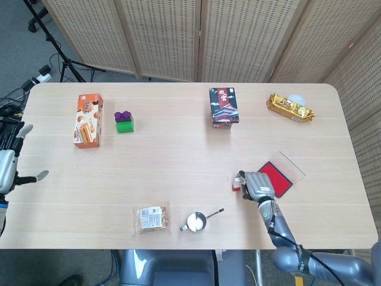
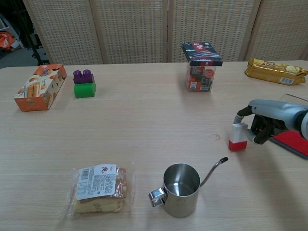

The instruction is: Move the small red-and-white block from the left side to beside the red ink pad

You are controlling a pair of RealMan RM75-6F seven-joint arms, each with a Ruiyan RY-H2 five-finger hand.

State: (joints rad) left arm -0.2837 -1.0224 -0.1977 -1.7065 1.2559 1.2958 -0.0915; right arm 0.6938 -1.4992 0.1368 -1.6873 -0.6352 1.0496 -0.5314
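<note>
The small red-and-white block (image 2: 237,137) stands upright on the table, white half on top, its base on the wood. In the head view the block (image 1: 238,182) is mostly hidden by my right hand (image 1: 257,183). My right hand (image 2: 262,126) curls around it, fingers over the top and thumb at its right side, pinching it. The red ink pad (image 2: 291,139) lies just right of that hand; from above the ink pad (image 1: 275,179) shows with its clear lid open. My left hand (image 1: 9,161) hovers off the table's left edge, fingers apart, holding nothing.
An orange snack box (image 1: 88,120) and a purple-and-green block (image 1: 124,121) sit far left. A dark box (image 1: 224,107) and a gold packet (image 1: 289,107) lie at the back. A wrapped pastry (image 2: 98,188) and a steel cup (image 2: 180,190) sit near the front edge.
</note>
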